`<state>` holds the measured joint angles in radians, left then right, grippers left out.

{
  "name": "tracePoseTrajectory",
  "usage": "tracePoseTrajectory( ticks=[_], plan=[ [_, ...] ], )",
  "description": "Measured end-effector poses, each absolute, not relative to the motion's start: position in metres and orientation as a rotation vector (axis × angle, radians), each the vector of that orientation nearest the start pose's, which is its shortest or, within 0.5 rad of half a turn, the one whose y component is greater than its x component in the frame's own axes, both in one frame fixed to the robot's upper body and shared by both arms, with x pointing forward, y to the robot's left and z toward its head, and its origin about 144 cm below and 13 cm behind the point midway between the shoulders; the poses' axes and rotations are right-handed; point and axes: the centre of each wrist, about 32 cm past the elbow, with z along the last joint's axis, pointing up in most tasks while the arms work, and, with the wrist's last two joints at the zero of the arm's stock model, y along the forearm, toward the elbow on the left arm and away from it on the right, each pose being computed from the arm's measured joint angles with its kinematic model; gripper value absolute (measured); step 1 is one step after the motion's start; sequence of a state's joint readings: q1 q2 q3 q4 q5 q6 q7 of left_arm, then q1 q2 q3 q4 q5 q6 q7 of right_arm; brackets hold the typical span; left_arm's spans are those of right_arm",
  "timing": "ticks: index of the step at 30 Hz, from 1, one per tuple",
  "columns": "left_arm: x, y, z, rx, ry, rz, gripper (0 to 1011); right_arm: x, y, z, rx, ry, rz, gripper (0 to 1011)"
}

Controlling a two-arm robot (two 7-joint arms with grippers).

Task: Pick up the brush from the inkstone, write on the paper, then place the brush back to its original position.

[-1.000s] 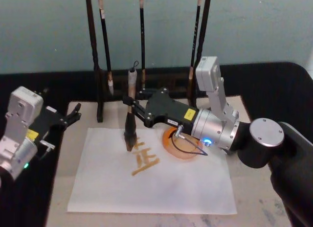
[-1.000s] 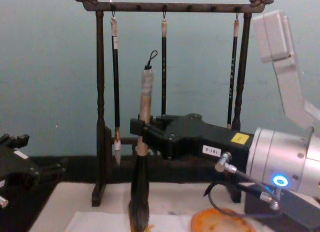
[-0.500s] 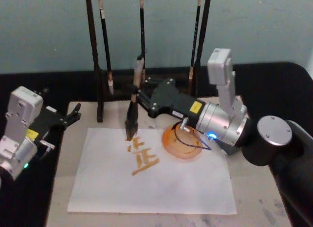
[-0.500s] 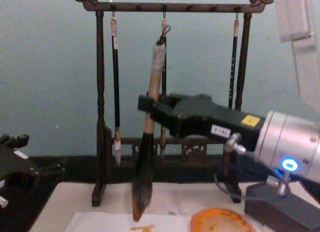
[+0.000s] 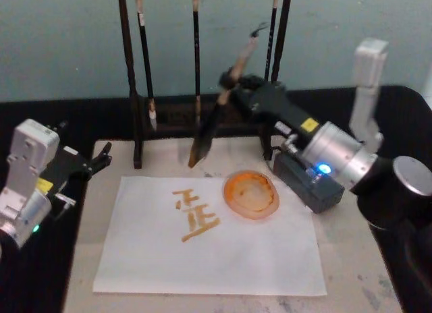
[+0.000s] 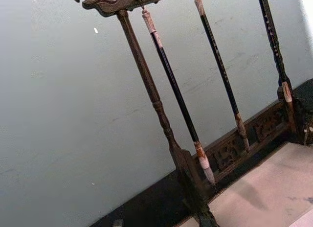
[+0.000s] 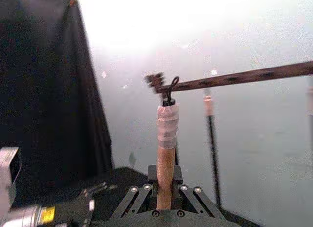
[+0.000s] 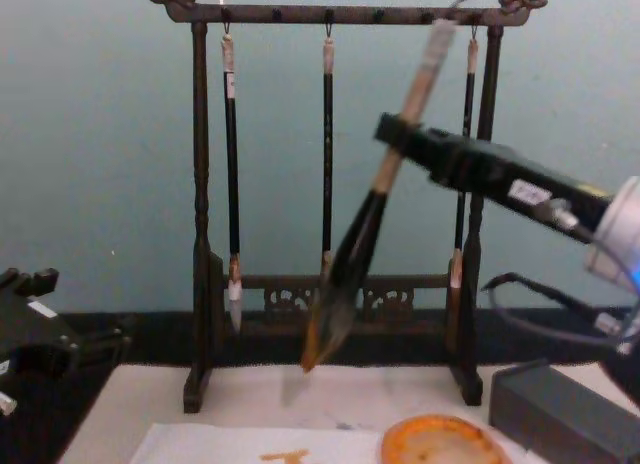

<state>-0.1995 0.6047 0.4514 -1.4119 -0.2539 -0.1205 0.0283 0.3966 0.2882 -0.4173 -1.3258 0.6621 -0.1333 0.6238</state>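
My right gripper (image 5: 233,83) is shut on the tan handle of the brush (image 5: 202,141). It holds the brush tilted in the air, dark bristles pointing down-left over the mat's far edge, above and behind the paper (image 5: 229,259). The paper bears an orange written character. The chest view has the brush (image 8: 340,279) hanging in front of the stand, with the right gripper (image 8: 395,134) high on its handle. The right wrist view has the handle (image 7: 166,153) clamped between the fingers. The orange inkstone (image 5: 251,193) (image 8: 440,442) sits at the paper's right far corner. My left gripper (image 5: 101,158) rests open at the table's left.
A dark wooden stand (image 5: 138,124) (image 8: 330,14) (image 6: 146,85) with three slim hanging brushes rises right behind the held brush. A grey rectangular block (image 5: 307,181) (image 8: 560,414) lies right of the inkstone. The beige felt mat (image 5: 351,259) lies under the paper.
My right gripper has lifted the brush off the paper, swung it back and to the right, and tilted it. The written character now lies uncovered. The left arm has not moved.
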Motion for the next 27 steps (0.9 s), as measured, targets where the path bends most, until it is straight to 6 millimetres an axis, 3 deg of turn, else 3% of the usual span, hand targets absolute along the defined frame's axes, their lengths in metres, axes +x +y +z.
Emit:
tracePoseTrajectory(
  ticks=[13, 27],
  plan=[
    [0.489, 0.31, 1.14, 0.304, -0.285, 1.248, 1010, 0.536, -0.247, 1.181, 0.443, 0.273, -0.785, 175],
    [0.489, 0.31, 1.14, 0.304, -0.285, 1.248, 1010, 0.518, -0.277, 1.159, 0.56, 0.562, -0.948, 176]
  ],
)
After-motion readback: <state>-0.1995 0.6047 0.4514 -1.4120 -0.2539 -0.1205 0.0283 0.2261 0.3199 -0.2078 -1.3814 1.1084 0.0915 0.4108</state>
